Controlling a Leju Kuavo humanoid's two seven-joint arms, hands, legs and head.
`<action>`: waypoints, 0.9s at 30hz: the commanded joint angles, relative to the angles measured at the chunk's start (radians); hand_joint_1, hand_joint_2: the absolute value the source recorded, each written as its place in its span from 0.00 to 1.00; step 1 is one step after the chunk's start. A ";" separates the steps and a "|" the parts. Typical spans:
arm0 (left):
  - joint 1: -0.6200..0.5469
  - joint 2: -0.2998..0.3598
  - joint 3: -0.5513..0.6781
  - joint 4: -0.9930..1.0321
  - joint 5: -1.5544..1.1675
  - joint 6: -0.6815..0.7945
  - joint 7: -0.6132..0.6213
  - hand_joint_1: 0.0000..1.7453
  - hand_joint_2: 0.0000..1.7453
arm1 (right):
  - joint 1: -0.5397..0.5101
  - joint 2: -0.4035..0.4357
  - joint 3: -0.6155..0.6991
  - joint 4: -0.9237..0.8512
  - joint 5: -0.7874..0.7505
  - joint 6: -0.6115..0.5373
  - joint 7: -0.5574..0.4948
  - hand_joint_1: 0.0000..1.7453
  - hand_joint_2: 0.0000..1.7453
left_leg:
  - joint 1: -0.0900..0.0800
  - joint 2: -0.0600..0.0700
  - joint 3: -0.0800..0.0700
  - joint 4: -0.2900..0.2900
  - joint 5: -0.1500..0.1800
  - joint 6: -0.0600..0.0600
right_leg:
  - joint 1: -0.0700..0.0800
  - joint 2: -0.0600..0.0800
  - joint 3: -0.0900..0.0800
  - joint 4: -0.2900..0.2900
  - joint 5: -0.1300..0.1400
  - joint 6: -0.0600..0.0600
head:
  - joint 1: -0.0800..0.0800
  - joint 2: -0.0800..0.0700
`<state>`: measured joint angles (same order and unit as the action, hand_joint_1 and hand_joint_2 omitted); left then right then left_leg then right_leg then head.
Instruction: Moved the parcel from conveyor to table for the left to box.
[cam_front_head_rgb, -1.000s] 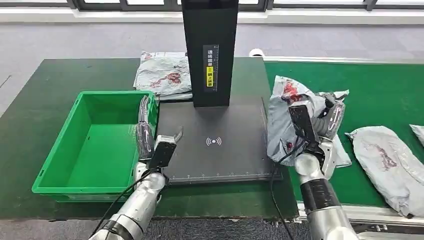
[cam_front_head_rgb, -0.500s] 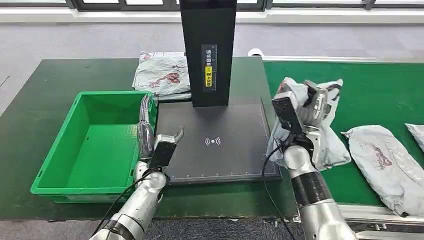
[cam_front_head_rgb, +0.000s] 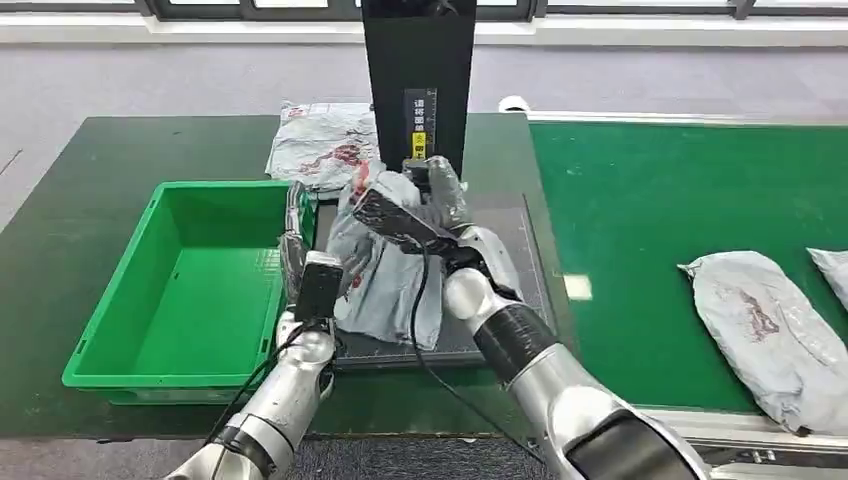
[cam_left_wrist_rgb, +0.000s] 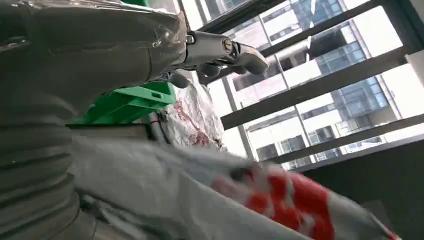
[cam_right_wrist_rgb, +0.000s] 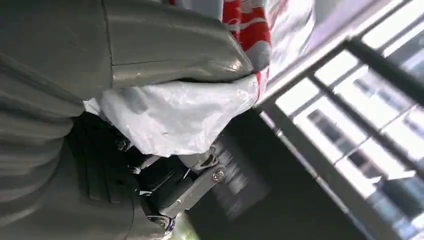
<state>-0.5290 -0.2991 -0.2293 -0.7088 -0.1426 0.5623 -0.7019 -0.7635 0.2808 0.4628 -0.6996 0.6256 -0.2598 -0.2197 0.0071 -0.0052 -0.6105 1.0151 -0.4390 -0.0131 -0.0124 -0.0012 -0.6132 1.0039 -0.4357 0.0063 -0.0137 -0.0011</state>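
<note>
Right hand (cam_front_head_rgb: 425, 205) is gripping a crinkled grey plastic parcel (cam_front_head_rgb: 385, 270) — over the black scanner pad (cam_front_head_rgb: 500, 250).
Left hand (cam_front_head_rgb: 300, 255) is hovering open beside the green plastic bin (cam_front_head_rgb: 190, 285).

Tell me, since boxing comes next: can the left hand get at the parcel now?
Probably yes. The parcel hangs from the right hand over the scanner pad, right beside the left hand, with nothing between them.

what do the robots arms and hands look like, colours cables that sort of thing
Both arms are silver metal tubes with black bands at the joints. A black cable loops along each forearm. The left hand and right hand are grey with darker fingers, and each wrist carries a black box-shaped module.
</note>
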 joint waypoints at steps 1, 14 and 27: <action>-0.040 0.034 -0.017 0.068 0.034 -0.005 0.004 0.00 1.00 | -0.079 0.031 0.130 0.152 -0.031 0.029 -0.010 1.00 1.00 | 0.000 0.003 0.004 -0.001 -0.001 0.001 | 0.000 0.002 0.003 -0.001 0.000 0.000 | 0.000 0.000; 0.026 0.088 -0.057 -0.022 0.055 0.028 0.004 0.00 1.00 | 0.083 -0.136 0.148 0.054 0.039 -0.036 0.098 0.00 0.00 | 0.000 -0.002 0.004 -0.003 0.000 0.000 | 0.001 -0.003 0.006 -0.004 0.000 0.000 | 0.000 0.000; 0.024 0.086 -0.057 -0.019 0.055 0.029 0.004 0.00 1.00 | 0.082 -0.130 0.146 0.039 0.047 -0.027 0.112 0.00 0.00 | 0.000 0.001 0.003 -0.002 0.000 0.000 | 0.000 0.000 0.003 -0.003 0.000 0.000 | 0.000 0.000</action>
<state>-0.4894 -0.2430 -0.2449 -0.7488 -0.0927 0.5928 -0.7019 -0.6655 0.1873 0.5795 -0.6565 0.6729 -0.2956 -0.1114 0.0068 -0.0046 -0.6107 1.0152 -0.4391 -0.0131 -0.0124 -0.0007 -0.6138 1.0030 -0.4354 0.0066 -0.0137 -0.0011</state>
